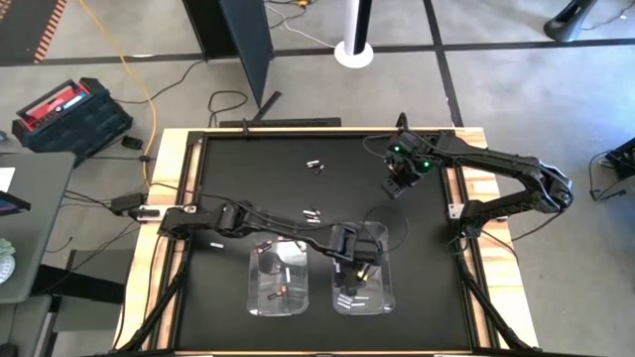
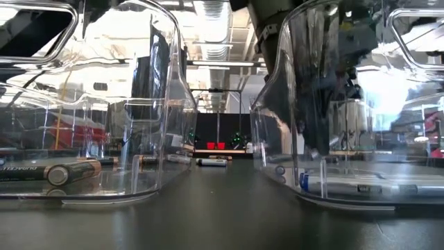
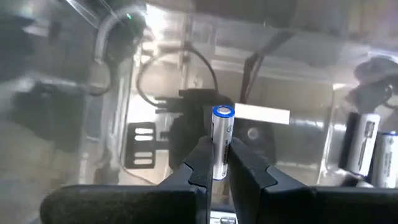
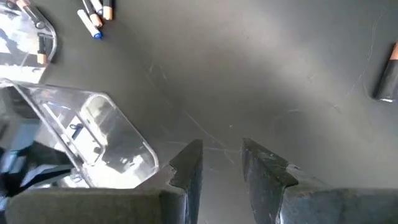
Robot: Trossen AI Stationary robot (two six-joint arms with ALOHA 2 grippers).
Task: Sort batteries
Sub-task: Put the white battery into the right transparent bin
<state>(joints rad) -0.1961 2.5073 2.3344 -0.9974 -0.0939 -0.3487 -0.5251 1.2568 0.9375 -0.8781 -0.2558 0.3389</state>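
Note:
My left gripper (image 1: pixel 358 264) (image 3: pixel 216 155) reaches over the right clear bin (image 1: pixel 363 297) and is shut on a white battery (image 3: pixel 221 140) with a blue-ringed end. More white batteries (image 3: pixel 364 143) (image 2: pixel 361 186) lie on that bin's floor. The left clear bin (image 1: pixel 281 297) holds dark batteries (image 2: pixel 59 171). Loose batteries lie on the black mat in two small groups (image 1: pixel 315 165) (image 1: pixel 313 214). My right gripper (image 1: pixel 400 184) (image 4: pixel 222 163) hovers open above bare mat near the far right corner, with nothing between its fingers. My left gripper pinches the white battery between its two fingers, by the end away from the blue ring (image 3: pixel 217 167). The battery lies along the fingers, and its blue-ringed end (image 3: pixel 222 112) sticks out past the fingertips. The fingers slant down into the right bin from above.
The black mat sits inside a black frame on a wooden tabletop. One dark battery (image 4: pixel 387 78) lies near my right gripper, and several more (image 4: pixel 93 15) lie farther off beside the bins. My left arm's cable loops in the air over the right bin. Bare mat lies between the arms.

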